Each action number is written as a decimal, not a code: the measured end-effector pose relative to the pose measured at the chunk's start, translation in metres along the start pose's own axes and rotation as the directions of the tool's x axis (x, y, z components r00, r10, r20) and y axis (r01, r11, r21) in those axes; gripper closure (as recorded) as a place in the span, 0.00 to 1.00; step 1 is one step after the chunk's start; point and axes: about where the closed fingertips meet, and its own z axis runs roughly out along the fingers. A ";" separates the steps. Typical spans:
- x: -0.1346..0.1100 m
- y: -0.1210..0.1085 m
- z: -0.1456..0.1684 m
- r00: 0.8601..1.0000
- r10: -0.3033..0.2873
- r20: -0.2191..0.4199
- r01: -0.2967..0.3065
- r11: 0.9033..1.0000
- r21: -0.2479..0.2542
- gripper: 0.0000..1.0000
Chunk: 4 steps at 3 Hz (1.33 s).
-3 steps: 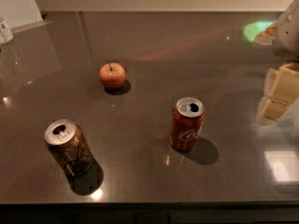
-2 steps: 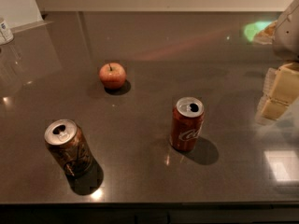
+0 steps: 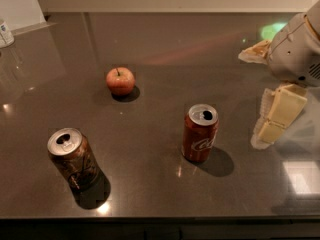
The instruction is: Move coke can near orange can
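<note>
The coke can (image 3: 200, 132) is red with white script and a silver top. It stands upright right of the table's middle. The orange can (image 3: 73, 158) is dark brownish-orange with mottled markings and stands upright near the front left. The two cans are well apart. My gripper (image 3: 278, 113) is at the right edge, a little above the table, to the right of the coke can and not touching it. It holds nothing that I can see.
A red-orange apple (image 3: 120, 80) sits behind and between the cans. A small white-labelled container (image 3: 5, 33) stands at the far left edge beside a white panel. The dark table (image 3: 160, 44) ends at a front edge close below the cans.
</note>
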 end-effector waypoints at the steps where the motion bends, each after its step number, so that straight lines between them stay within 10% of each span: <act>1: -0.021 0.016 0.023 0.994 -0.024 0.104 0.029 0.998 -0.051 0.00; 3: -0.042 0.034 0.070 0.981 -0.084 0.176 0.106 0.987 -0.122 0.00; 4: -0.043 0.035 0.082 0.982 -0.084 0.171 0.109 0.984 -0.140 0.18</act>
